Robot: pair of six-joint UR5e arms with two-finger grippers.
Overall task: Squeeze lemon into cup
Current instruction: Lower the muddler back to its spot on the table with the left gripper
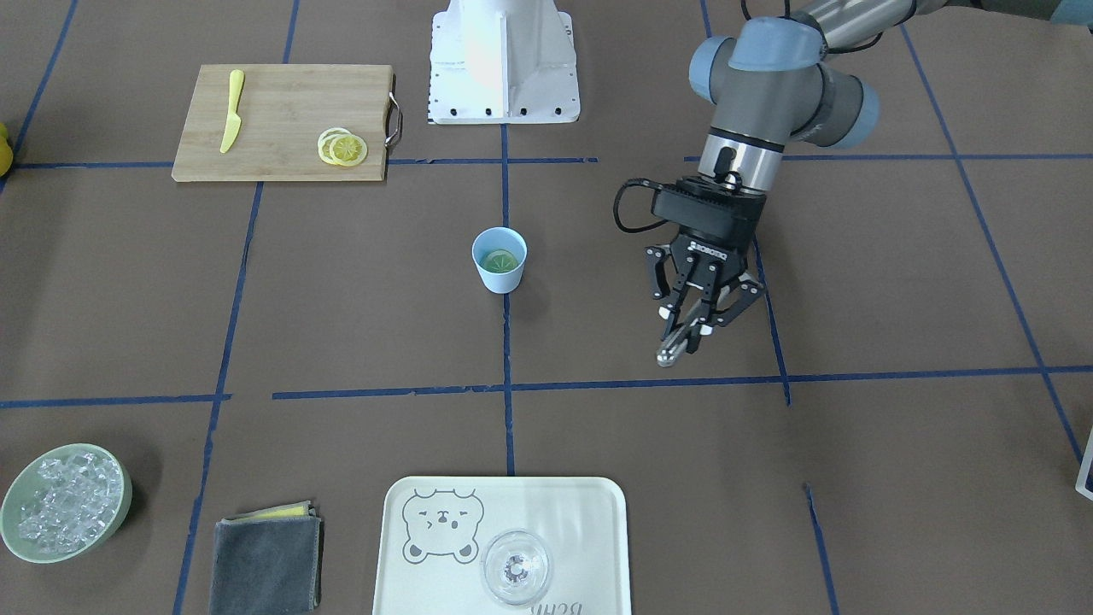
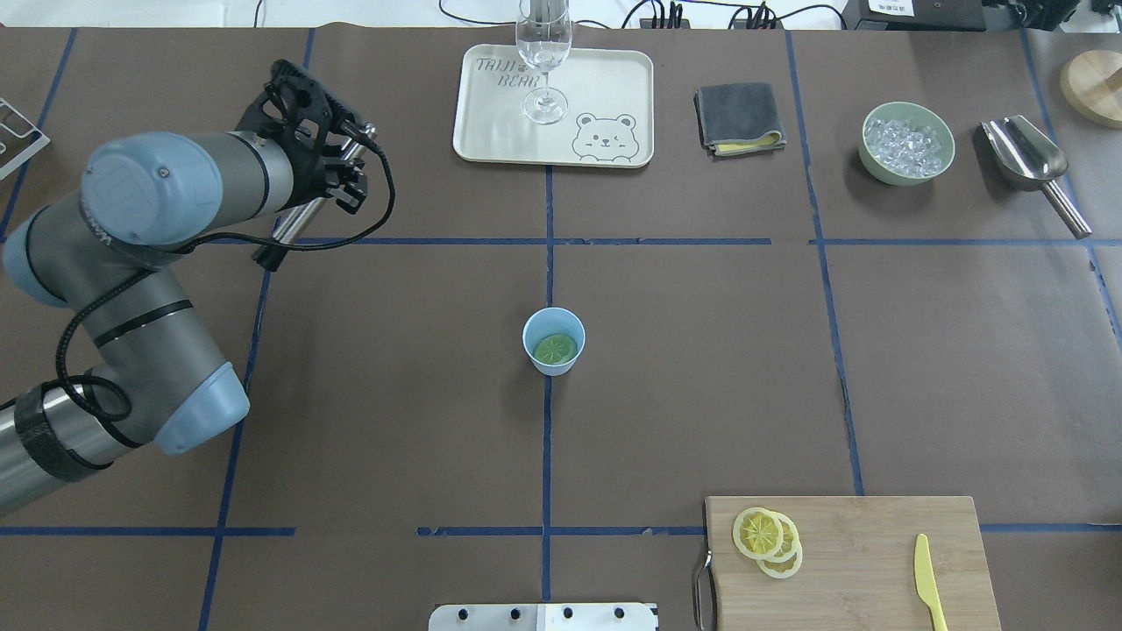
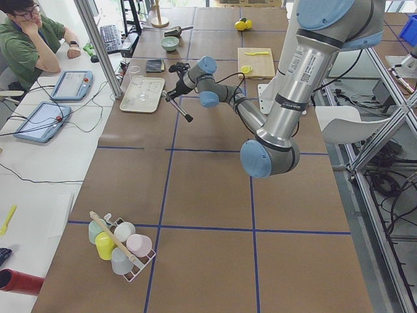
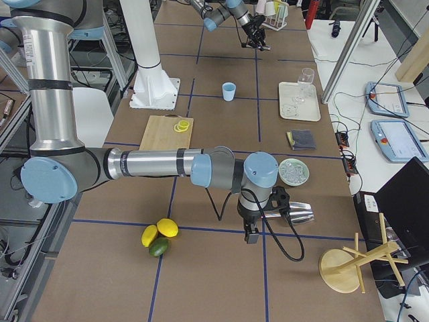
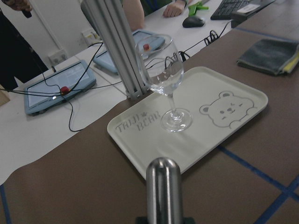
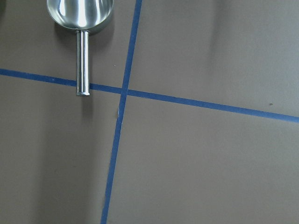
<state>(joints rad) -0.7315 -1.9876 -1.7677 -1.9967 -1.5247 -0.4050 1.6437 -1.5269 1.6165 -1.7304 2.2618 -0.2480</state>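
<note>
The pale-blue cup stands at the table's middle, also in the overhead view. One lemon slice lies flat inside it, looking greenish. More lemon slices are stacked on the wooden cutting board. My left gripper is shut on a metal rod, held above the table well to the left of the cup. The rod's end shows in the left wrist view. My right gripper shows only in the exterior right view, near a steel scoop; it is open.
A yellow knife lies on the board. A tray bearing a clear glass, a grey cloth and a green bowl of ice stand along the far edge. Whole lemons and a lime lie near the right arm.
</note>
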